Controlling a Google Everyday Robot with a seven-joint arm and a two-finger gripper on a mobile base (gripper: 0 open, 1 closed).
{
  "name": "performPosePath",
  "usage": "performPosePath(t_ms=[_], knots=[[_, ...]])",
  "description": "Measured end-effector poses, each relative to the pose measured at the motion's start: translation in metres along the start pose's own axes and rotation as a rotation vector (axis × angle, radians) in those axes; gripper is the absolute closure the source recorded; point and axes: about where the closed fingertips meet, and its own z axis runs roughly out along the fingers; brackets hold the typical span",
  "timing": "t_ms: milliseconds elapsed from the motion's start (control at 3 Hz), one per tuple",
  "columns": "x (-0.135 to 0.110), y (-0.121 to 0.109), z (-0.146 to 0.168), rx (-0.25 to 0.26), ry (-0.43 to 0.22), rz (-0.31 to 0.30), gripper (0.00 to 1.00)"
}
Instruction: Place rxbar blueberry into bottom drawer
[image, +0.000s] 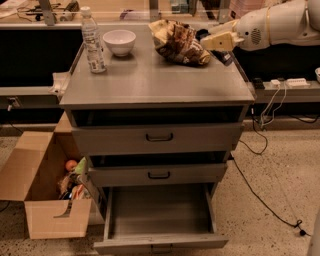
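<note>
Up over the worktop's (150, 82) right rear corner, the robot's gripper (220, 42) hangs with its jaws narrowed on the rxbar blueberry (224, 56) — the dark wrapper juts down from the cream fingers, clear of the worktop as far as can be seen. A chip bag (179, 42) lies at the worktop's rear centre, a white bowl (119, 41) and a water bottle (93, 42) toward its left rear. Well below the worktop the bottom drawer (160, 243) stands pulled out — under two shallower drawers, each ajar. A cardboard box (55, 220) sits on the floor below the worktop's left edge.
</note>
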Motion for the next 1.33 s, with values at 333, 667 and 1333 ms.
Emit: performPosePath(t_ms=[333,667,1333], knots=[[-0.002,0.004,0.004,-0.017,-0.005,-0.024,1.0],[-0.002,0.028,0.004,-0.088,-0.017,-0.051,1.0],[0.026,0.136,-0.021,-0.329,0.018,-0.301,1.0]])
